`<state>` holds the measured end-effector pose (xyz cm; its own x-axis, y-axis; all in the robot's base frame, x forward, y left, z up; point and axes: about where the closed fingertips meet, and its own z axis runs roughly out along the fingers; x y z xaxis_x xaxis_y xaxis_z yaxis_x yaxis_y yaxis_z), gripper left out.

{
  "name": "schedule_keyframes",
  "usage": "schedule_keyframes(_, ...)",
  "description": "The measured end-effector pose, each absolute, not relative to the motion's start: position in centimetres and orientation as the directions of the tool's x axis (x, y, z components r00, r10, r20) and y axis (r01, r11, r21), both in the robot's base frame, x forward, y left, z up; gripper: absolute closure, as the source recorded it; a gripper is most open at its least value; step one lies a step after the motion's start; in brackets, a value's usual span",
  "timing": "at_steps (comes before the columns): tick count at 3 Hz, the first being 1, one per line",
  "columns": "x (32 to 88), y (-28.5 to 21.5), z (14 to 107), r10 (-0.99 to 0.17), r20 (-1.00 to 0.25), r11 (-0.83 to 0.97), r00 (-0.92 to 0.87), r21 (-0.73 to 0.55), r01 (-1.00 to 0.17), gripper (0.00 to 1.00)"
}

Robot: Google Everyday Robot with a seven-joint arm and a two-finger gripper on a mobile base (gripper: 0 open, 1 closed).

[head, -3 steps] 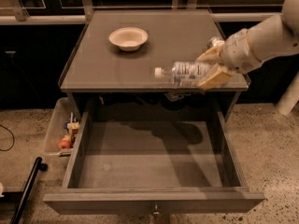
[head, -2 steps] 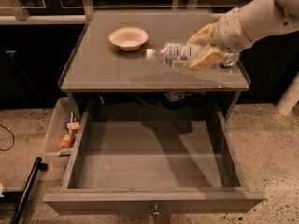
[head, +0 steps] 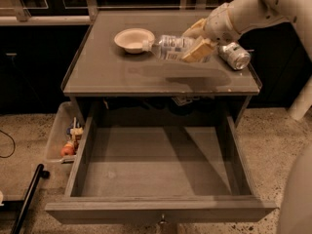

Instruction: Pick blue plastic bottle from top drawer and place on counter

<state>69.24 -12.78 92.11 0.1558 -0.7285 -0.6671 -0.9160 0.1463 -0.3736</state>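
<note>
In the single camera view, the gripper (head: 193,39) is over the back half of the counter (head: 122,77), its two tan fingers (head: 198,50) clasped on either side of the bottle (head: 168,47). The bottle lies on its side in that grasp, white cap pointing left. The shadow on the surface in front of it suggests it is held a little above the counter rather than resting on it. The drawer (head: 151,209) below is pulled out and nothing shows inside it, so what seems left is the set-down. The risks come from the crowding up there. The cap end is just beside the bowl (head: 132,38), and the can (head: 234,55) lies just to the right of the gripper. A lowering move that drifts either way could nudge the bowl or set the can rolling. Let go on its side, the round bottle might also roll toward the front edge and drop back into the open drawer. A release from height would make that more likely. By count: one bottle, one bowl, one can, one open drawer with one small knob (head: 161,222), one gripper on one arm (head: 243,11), and one bin (head: 58,130) of small clutter on the floor to the left of the drawer.
</note>
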Motion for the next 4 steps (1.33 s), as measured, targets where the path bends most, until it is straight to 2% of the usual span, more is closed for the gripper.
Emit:
schedule_keyframes(3,75.1,-13.8,87.0,-0.624,-0.778,0.34,-0.065,-0.196,-0.92,1.0)
schedule_keyframes(4,75.1,-13.8,87.0,-0.624,-0.779,0.341,-0.067,-0.194,-0.92,0.82)
